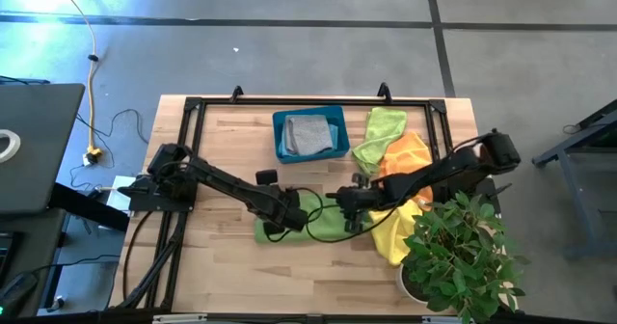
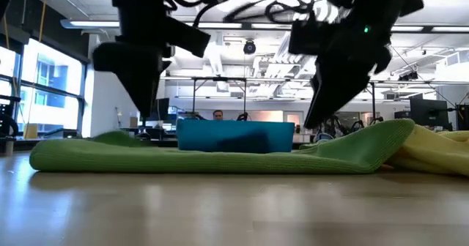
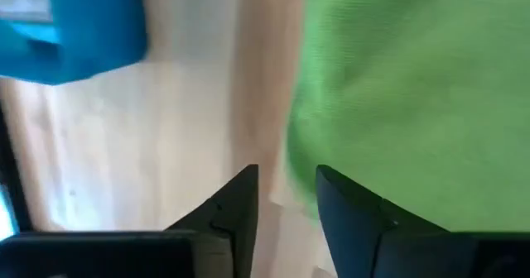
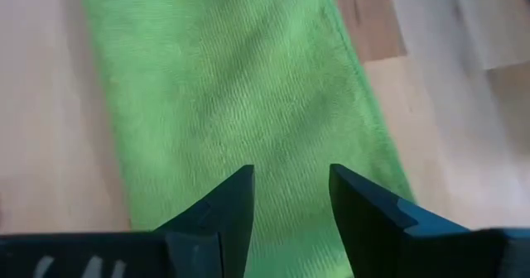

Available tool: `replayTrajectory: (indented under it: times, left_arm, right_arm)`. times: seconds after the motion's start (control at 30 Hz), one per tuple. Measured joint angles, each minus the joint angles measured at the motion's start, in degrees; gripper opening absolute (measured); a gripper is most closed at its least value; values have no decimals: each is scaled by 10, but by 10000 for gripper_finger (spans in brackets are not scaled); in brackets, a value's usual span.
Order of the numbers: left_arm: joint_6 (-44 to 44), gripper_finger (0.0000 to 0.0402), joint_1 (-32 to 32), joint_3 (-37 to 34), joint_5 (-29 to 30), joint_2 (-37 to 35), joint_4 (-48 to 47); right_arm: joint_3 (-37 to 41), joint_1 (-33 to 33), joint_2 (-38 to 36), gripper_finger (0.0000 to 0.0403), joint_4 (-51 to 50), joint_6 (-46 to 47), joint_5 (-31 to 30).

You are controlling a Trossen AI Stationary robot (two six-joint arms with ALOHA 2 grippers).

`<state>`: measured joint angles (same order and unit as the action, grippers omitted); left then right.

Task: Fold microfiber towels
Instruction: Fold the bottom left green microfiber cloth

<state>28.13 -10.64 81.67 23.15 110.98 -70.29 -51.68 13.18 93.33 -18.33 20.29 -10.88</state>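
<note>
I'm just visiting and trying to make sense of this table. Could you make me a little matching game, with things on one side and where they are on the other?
Things:
1. grey towel
2. green towel
3. orange towel
4. potted plant

Places:
A. at the table's near right corner
B. lying flat on the wood under both grippers
C. inside the teal bin
D. in the heap of cloths right of the bin

Pairs: 1-C, 2-B, 3-D, 4-A
</note>
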Motion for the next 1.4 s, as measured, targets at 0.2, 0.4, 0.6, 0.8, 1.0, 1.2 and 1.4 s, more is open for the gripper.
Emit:
replayTrajectory:
  times: [0.2, 0.4, 0.6, 0.8, 1.0, 1.2, 1.4]
  left_arm:
    - [-24, 115, -31, 0, 32, 0, 1]
    - [-90, 115, -45, -8, -60, -1, 105]
    - [-89, 115, -43, -50, -97, -1, 150]
    - [-45, 115, -45, -95, -138, 0, 165]
    - [-4, 115, -44, -143, -154, -5, 182]
    - [13, 115, -50, -150, -169, -5, 175]
    - [14, 115, -61, -147, -191, -3, 163]
  right_arm:
    - [0, 0, 67, 149, 37, 3, 0]
    - [-1, 0, 97, 149, 87, -72, -1]
    - [0, 0, 100, 149, 159, -182, -7]
    - [0, 0, 95, 149, 176, -236, -10]
    - [0, 0, 75, 149, 114, -191, -10]
    - [0, 0, 39, 149, 54, -141, -10]
    - [0, 0, 35, 149, 36, -101, -9]
